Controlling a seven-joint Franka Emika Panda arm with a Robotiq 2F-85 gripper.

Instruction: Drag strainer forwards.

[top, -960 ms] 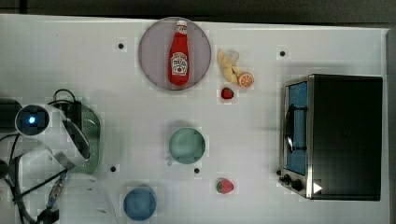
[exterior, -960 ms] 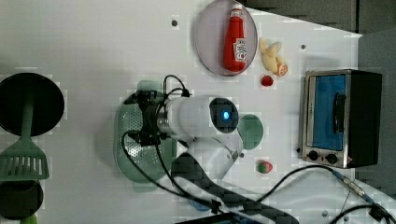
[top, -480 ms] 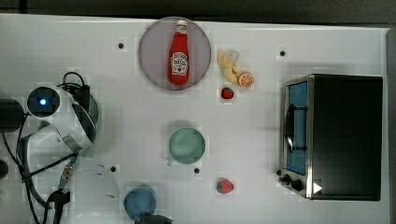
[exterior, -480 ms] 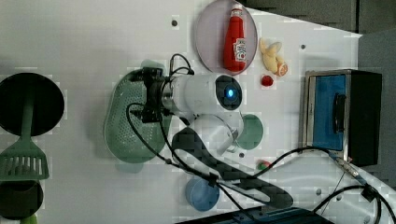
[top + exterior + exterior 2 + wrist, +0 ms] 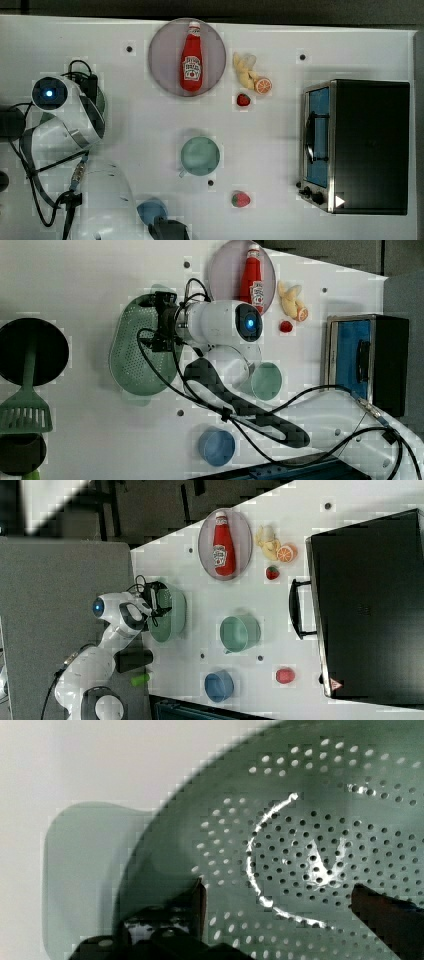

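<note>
Strainer (image 5: pixel 320 850): mint plastic, perforated, glossy highlights on its floor. Tabletop (image 5: pixel 140 150): smooth matt white. Toaster oven (image 5: pixel 370 145): matt black casing, shiny metal front trim.

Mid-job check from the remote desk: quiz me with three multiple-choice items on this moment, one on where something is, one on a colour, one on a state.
1. Where is the ketchup bottle?
A. lying on the round plate
B. inside the toaster oven
C. in the strainer

2. What colour is the small cup at the left view's bottom?
A. red
B. blue
C. yellow

3. How does the tool stand?
A. shut on the mug
B. shut on the strainer rim
C. open, fingers over the inside of the strainer

Answers: 1 A, the top view shows the bottle flat on the plate. 2 B, the left view shows it blue. 3 C, the wrist view shows two fingers spread wide over the holed bowl.
</note>
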